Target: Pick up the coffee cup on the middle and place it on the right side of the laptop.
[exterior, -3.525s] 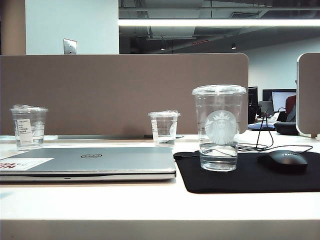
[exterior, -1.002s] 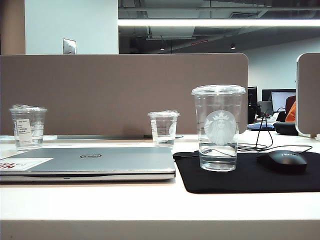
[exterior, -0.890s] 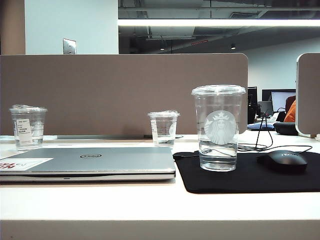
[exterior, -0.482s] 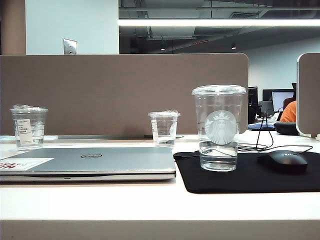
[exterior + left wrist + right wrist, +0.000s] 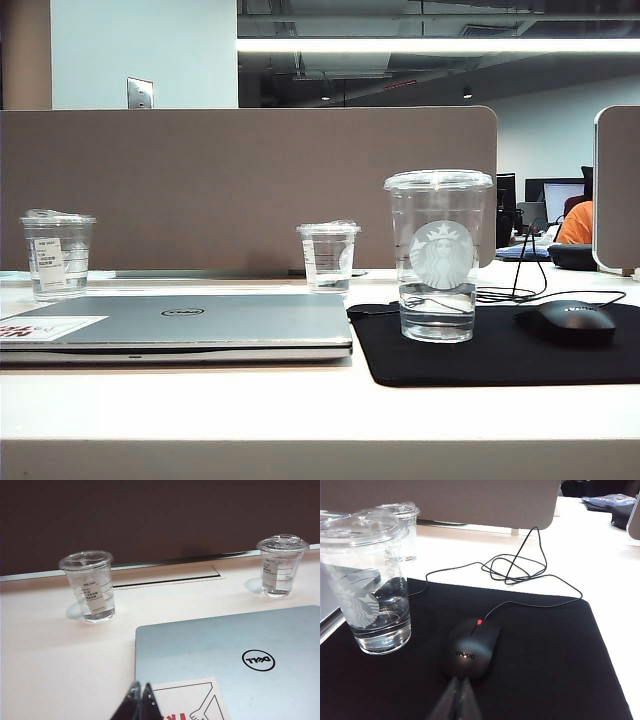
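Office light falls on a pale desk [image 5: 300, 400] backed by a long brown partition [image 5: 250, 185], with more workstations and a person in orange far off to the right in the exterior view. Neither arm appears in that view; only the wrist views show the grippers. On the desk's left half lies the laptop [image 5: 190, 325], closed and flat, its round logo up and a white sticker with red print at its near left corner. Touching its right edge is the black mouse pad [image 5: 500, 350], which runs off the right of the exterior view. On the pad's left part stands the coffee cup [image 5: 437, 255], upright, lid on, a little clear liquid at its bottom, just beside the laptop's right edge. A black mouse [image 5: 570, 322] rests on the pad well right of the cup, its thin cable [image 5: 520, 562] looping over bare desk behind. Two shorter clear cups stand near the partition: a labelled cup [image 5: 58, 255] behind the laptop's left end and a small cup [image 5: 327, 256] behind its right end. Bare desk stretches wide in front of laptop and pad. The left gripper [image 5: 140, 700] hangs over the laptop's sticker corner, jaws nearly shut. The right gripper [image 5: 458, 695] hovers just before the mouse, its blurred jaws pressed together, empty
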